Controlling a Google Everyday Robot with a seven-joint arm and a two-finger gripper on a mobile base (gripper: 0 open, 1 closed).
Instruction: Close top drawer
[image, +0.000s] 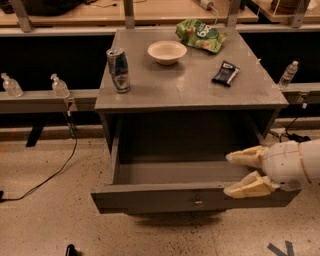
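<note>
1. The top drawer (145, 199) of a grey cabinet stands pulled well out into the room. Its box is bare inside, and a small round knob (198, 202) sits at the centre of its flat front.
2. The robot's cream-coloured gripper (229, 174) reaches in from the right with its fingers spread and nothing between them. The upper finger lies over the open box and the lower one sits at the top edge of the front panel, near its right end. Whether that finger touches the panel cannot be told from here.
3. On the surface (185, 87) above stand a drinks can (119, 70) and a pale bowl (167, 51). A green snack bag (201, 35) and a dark packet (226, 73) lie beside them. None of these is in the drawer's path.
4. The task looks barely begun, and the step in hand appears to be lining up for the push. To do it well, the gripper should come round to the outer face of the front, close to the knob rather than the corner. It should then press straight back along the runners.
5. A shove at the right end could skew the drawer and jam it. A finger left inside the box could be caught against the cabinet frame.
6. Steady pressure until the front sits flush would likely serve better than a slam, which might topple the can.
</note>
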